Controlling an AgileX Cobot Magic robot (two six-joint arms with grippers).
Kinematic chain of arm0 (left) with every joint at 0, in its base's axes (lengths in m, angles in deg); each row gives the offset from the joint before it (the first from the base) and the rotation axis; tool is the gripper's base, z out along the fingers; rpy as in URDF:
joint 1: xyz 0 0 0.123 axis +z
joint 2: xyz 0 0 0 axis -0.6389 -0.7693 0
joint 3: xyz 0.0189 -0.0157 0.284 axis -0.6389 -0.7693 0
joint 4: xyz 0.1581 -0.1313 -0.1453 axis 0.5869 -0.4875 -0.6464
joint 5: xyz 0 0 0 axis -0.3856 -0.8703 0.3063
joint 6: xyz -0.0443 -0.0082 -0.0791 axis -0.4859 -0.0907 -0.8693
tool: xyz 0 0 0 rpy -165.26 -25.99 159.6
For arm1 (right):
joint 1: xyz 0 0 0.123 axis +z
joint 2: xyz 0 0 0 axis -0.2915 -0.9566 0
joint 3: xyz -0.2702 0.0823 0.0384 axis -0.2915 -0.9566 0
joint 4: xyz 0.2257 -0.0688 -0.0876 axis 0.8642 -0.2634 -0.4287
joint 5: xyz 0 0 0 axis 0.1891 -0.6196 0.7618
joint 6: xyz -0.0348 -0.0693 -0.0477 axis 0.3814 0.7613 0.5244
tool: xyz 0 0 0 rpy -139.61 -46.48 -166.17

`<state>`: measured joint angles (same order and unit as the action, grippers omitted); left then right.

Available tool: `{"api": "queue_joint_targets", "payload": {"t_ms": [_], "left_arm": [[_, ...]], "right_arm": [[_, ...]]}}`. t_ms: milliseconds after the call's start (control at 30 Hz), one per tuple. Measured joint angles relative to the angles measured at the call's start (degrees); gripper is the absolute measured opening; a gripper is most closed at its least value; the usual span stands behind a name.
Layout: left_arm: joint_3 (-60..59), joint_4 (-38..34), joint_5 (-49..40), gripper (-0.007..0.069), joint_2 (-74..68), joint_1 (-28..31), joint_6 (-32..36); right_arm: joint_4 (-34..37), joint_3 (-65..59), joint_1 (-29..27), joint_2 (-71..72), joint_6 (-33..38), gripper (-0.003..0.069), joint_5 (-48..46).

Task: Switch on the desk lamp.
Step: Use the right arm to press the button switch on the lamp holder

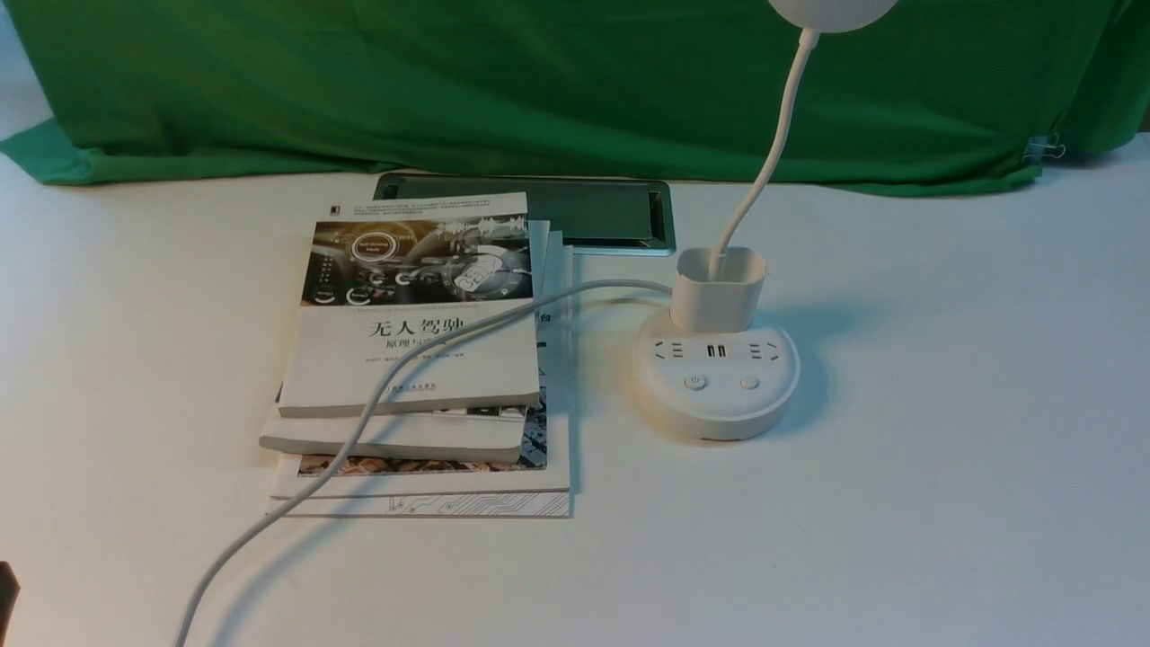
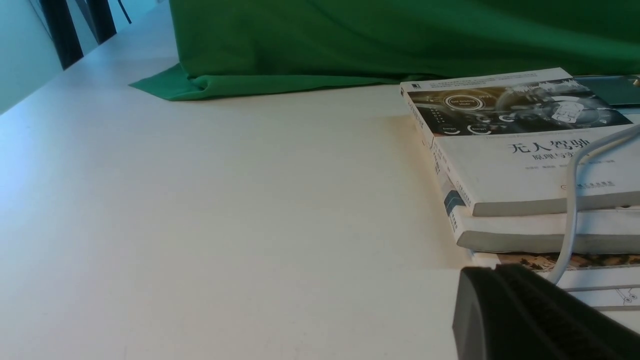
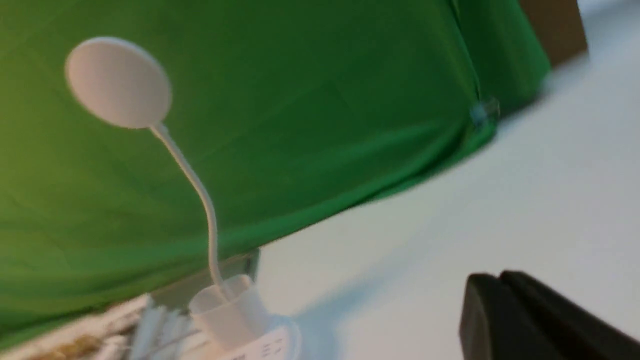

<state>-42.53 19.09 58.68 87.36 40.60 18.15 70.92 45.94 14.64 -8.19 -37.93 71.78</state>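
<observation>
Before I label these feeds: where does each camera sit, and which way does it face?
Front: between the arms, facing forward at desk lamp, book stack, green cloth; only the left gripper's tip shows.
Left wrist: low over the table, facing the book stack; left gripper in corner.
Right wrist: low, tilted, facing the desk lamp; right gripper in corner.
Shared: front and right wrist show the desk lamp.

1. Desk lamp (image 1: 716, 359): white, upright on table (image 1: 943, 485), just right of book stack (image 1: 422, 377).
2. Base (image 1: 719, 409): round puck with sockets, USB ports, two buttons (image 1: 694, 383).
3. Cup holder (image 1: 719, 288) at base rear.
4. Thin neck (image 1: 773, 144) curves up to round head (image 1: 831, 11), which looks unlit.
</observation>
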Motion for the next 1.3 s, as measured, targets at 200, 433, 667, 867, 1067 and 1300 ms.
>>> {"api": "queue_joint_targets", "payload": {"t_ms": [200, 433, 667, 867, 1067, 1300], "left_arm": [[0.00, 0.00, 0.00, 0.0021, 0.00, 0.00, 0.00], [0.00, 0.00, 0.00, 0.0021, 0.00, 0.00, 0.00], [0.00, 0.00, -0.05, 0.0021, 0.00, 0.00, 0.00], [0.00, 0.00, -0.05, 0.0021, 0.00, 0.00, 0.00], [0.00, 0.00, -0.05, 0.0021, 0.00, 0.00, 0.00], [0.00, 0.00, -0.05, 0.0021, 0.00, 0.00, 0.00]], "right_arm": [[0.06, 25.61, 1.99, -22.04, 25.56, 0.0028, -16.65], [-0.61, 44.61, 16.16, -42.32, 31.83, 0.0028, -36.54], [-8.07, 55.28, 29.24, -58.73, 31.12, 0.0028, -42.95], [-11.43, 60.26, 29.81, -70.80, 29.99, 0.0028, -43.38], [-11.58, 63.60, 29.86, -81.88, 29.94, 0.0028, -41.27], [-11.88, 63.92, 29.86, -90.84, 29.29, 0.0028, -33.71]]}}
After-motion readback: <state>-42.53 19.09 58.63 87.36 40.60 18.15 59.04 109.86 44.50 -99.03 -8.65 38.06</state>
